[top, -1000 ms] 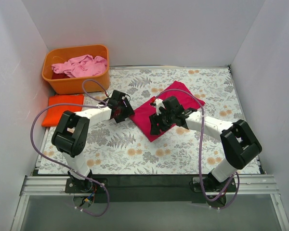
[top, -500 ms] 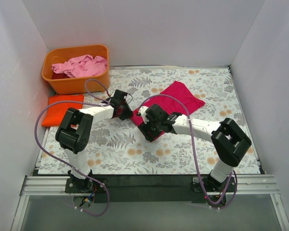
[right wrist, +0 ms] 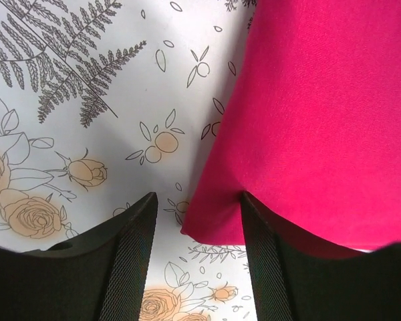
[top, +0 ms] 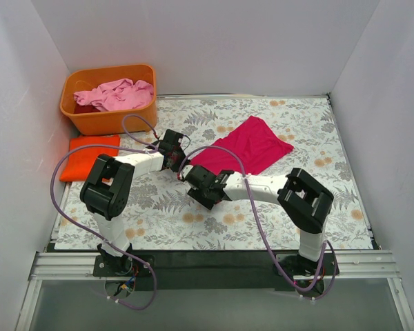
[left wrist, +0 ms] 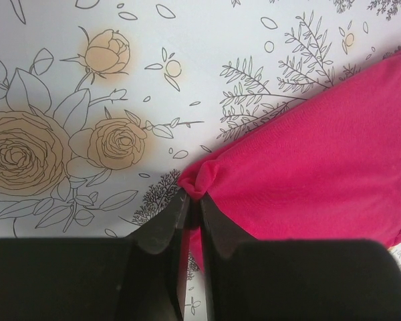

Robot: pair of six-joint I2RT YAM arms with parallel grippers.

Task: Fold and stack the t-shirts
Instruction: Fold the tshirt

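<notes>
Top external view: the magenta-red t-shirt (top: 245,146) lay spread on the floral desk (top: 159,214), right of centre, with its near-left corner pointing toward the two arms. The orange t-shirt (top: 90,156) sat folded flat at the desk's left edge, just in front of the orange tub (top: 110,121). In the tub the pale pink t-shirt (top: 117,93) lay crumpled on top, and a bit of the dark red t-shirt (top: 85,108) showed beneath it at the left.

Both arms reached in toward that near-left corner of the magenta-red cloth, the left arm from the left and the right arm from the right.

In the left wrist view the left tool (left wrist: 190,200) had its jaws almost together, and the tips pinched a bunched-up corner of the magenta-red t-shirt; a strip of the cloth showed in the narrow gap between them.

In the right wrist view the right tool (right wrist: 197,200) stood with its jaws well apart, gripping nothing. A lower corner of the magenta-red t-shirt lay flat between them, its edge meeting the right-hand finger, while bare desk showed beside the left-hand finger.
</notes>
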